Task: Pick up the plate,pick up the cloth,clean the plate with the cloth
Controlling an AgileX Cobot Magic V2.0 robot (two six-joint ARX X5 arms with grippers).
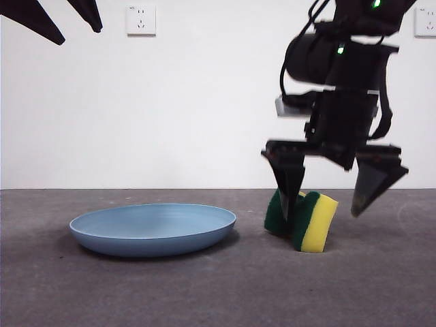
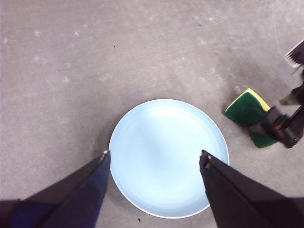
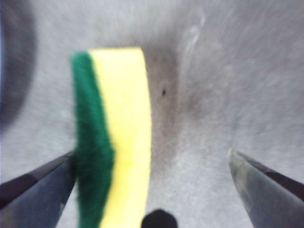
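Right gripper (image 1: 327, 208) is down low near the table, arm dropping in from above, wrist vertical, jaws spread wide with one tip nearer the surface than the other. Left gripper (image 2: 154, 159) hangs high, jaws parted too, showing in the front view only as two black tips at a top corner

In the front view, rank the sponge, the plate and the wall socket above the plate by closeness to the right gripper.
1. The sponge: standing on edge between the open jaws of the right gripper, against one jaw.
2. The plate: flat on the table, off to the sponge's side.
3. The wall socket: high on the back wall, farthest.
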